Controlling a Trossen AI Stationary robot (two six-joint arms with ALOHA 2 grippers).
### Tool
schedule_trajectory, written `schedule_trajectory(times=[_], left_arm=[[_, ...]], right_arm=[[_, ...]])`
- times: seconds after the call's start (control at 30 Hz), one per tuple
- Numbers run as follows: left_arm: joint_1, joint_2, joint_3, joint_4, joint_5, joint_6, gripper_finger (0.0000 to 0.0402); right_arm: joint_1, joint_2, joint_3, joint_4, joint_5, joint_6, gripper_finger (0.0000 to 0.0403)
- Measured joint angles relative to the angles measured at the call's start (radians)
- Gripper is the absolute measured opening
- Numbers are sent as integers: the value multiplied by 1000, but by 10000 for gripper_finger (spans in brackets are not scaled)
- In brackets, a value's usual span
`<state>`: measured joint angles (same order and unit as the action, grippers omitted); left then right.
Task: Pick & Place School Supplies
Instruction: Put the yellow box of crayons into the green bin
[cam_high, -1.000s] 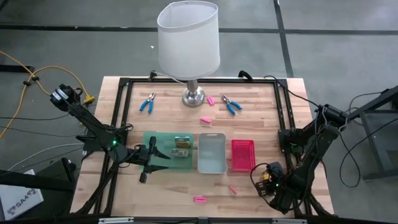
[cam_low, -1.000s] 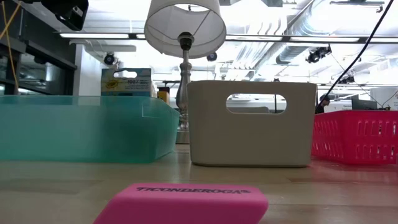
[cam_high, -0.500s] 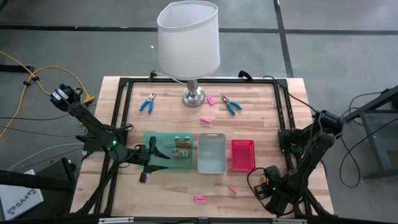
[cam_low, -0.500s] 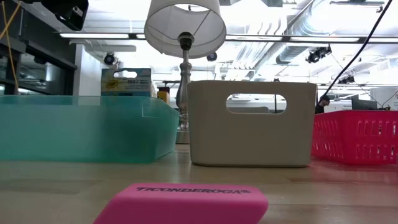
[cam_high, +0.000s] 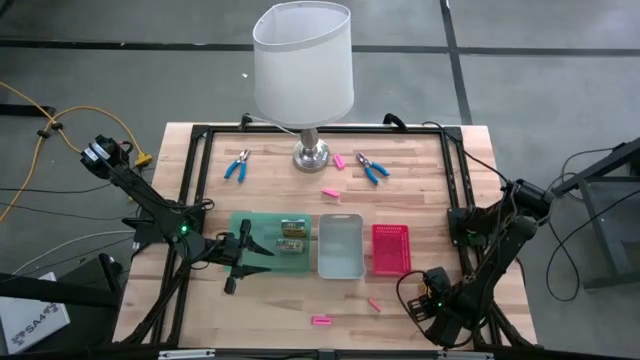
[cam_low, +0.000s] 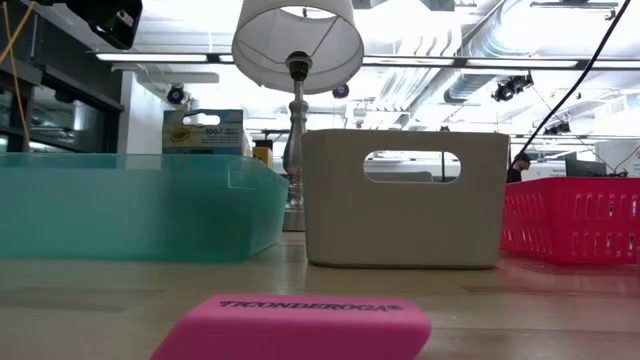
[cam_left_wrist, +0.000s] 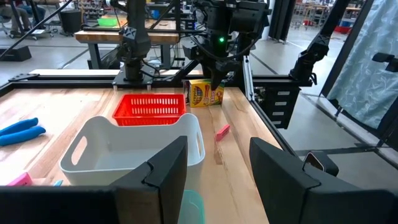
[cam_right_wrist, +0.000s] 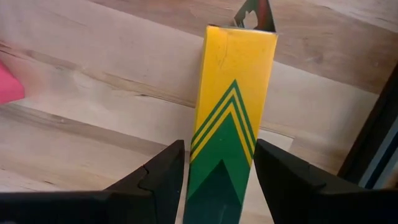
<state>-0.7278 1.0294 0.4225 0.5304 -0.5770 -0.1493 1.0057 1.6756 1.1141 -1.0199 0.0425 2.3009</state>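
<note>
While the left gripper (cam_left_wrist: 214, 180) waits open, the right gripper (cam_right_wrist: 217, 186) straddles a yellow-green pack (cam_right_wrist: 231, 106) lengthwise, pointing straight down.

Yellow-green crayon pack (cam_right_wrist: 231, 118) stands between tool fingers.

Overhead sees all; low camera (tabletop level) shares its grey tray (cam_low: 405, 198).
</note>
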Motion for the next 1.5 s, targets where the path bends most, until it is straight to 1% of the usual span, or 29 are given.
schedule_trajectory(times=[0.1,0.17,0.37,0.43,0.53,0.7,0.77,0.87,1.5], left_arm=[[0,0,0,0,0,0,169],[0,0,0,0,0,2,169],[0,0,0,0,0,3,169],[0,0,0,0,0,2,169],[0,0,0,0,0,2,169],[0,0,0,0,0,2,169],[0,0,0,0,0,2,169],[0,0,0,0,0,1,169],[0,0,0,0,0,-1,169]], right_arm=[[0,0,0,0,0,3,180],[0,0,0,0,0,7,171],[0,0,0,0,0,10,116],[0,0,1,0,0,10,103],[0,0,1,0,0,11,103],[0,0,1,-1,0,32,128],[0,0,1,-1,1,32,123],[0,0,1,-1,3,32,101],[0,0,1,0,3,32,101]])
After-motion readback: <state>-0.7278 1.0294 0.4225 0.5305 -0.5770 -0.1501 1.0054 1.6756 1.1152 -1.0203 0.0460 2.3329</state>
